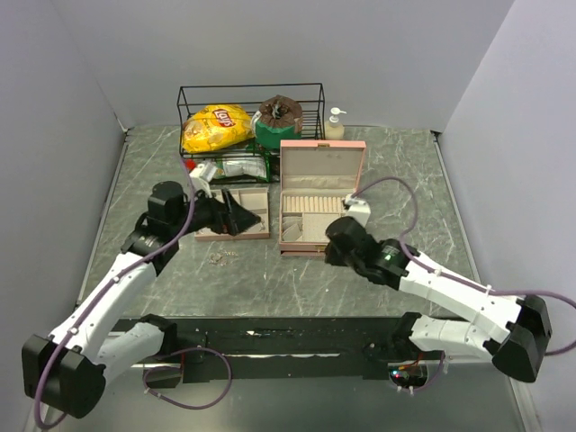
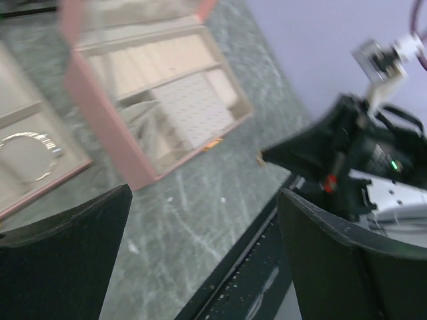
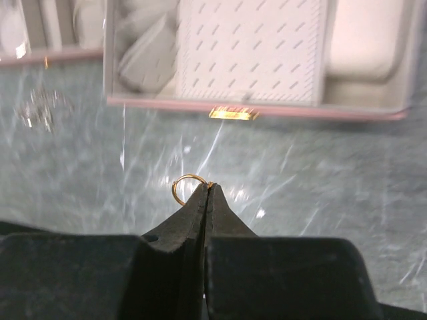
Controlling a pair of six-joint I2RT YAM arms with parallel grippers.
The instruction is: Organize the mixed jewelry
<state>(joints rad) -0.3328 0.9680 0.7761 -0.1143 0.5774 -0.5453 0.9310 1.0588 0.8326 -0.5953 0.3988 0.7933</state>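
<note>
A small gold ring (image 3: 185, 185) is pinched at the very tips of my right gripper (image 3: 207, 189), which is shut on it well above the marble table, in front of the open pink box (image 3: 253, 110). Seen from above, the right gripper (image 1: 331, 249) sits at the box's (image 1: 320, 167) near edge. The rest of the mixed jewelry (image 1: 220, 258) lies as a small loose pile on the table, blurred at the left in the right wrist view (image 3: 41, 111). My left gripper (image 1: 236, 216) hovers open and empty over the beige tray (image 1: 258, 202). A silver hoop (image 2: 28, 143) lies in a tray compartment.
A black wire basket (image 1: 251, 89) at the back holds a yellow chip bag (image 1: 216, 127) and a green tub (image 1: 278, 126). A soap bottle (image 1: 335, 125) stands beside it. The right arm (image 2: 347, 157) shows close by in the left wrist view.
</note>
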